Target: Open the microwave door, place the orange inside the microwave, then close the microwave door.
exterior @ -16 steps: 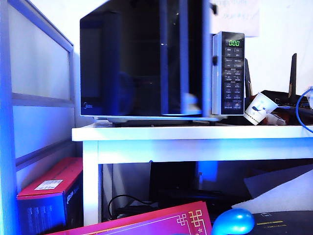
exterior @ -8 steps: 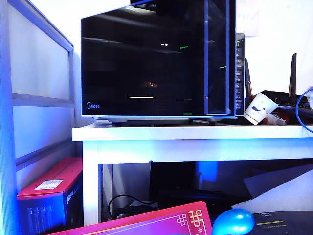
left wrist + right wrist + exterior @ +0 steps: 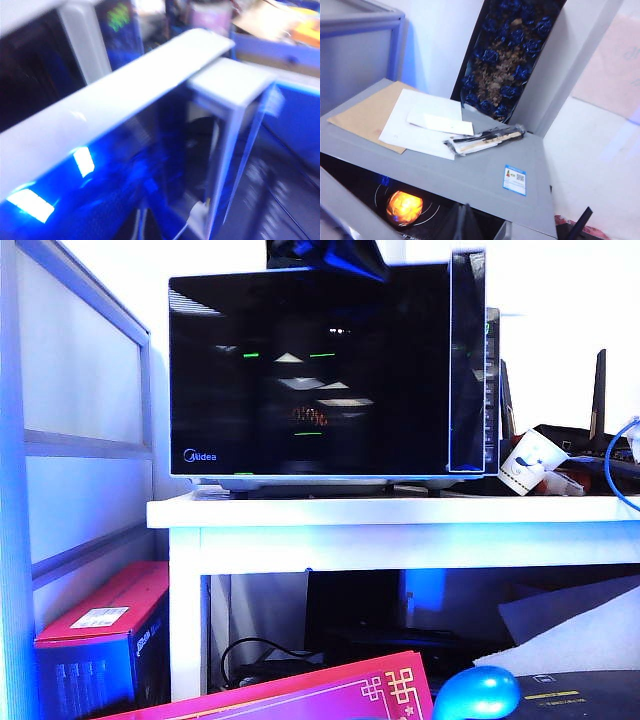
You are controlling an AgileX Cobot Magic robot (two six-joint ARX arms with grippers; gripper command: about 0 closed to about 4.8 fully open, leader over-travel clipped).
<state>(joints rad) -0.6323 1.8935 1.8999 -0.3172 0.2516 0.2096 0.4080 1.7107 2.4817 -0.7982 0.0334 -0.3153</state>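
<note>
The black microwave (image 3: pixel 491 390) stands on the white table (image 3: pixel 400 512). Its glossy door (image 3: pixel 310 375) faces me almost shut and covers most of the button column. The right wrist view looks down through a gap between the door's top edge (image 3: pixel 350 210) and the grey microwave top (image 3: pixel 470 175). There the orange (image 3: pixel 404 207) lies inside on the glass turntable. My right gripper (image 3: pixel 465 222) hangs shut and empty over that gap, and shows as a dark shape (image 3: pixel 325 258) above the microwave. My left gripper's fingers show dark at the bottom of its wrist view. Its blurred wrist view runs along the door's top edge.
Papers (image 3: pixel 420 122) and a wrapped chopstick packet (image 3: pixel 485 140) lie on the microwave top. A box of blue roses (image 3: pixel 510 55) leans behind it. A paper cup (image 3: pixel 528 462) and router antennas (image 3: pixel 598 390) stand at the right. A red box (image 3: pixel 100 630) and a blue rounded object (image 3: pixel 478 692) sit below.
The door has swung from wide open to nearly shut, hiding the cavity and most of the control panel. The dark gripper above the microwave has come into sight.
</note>
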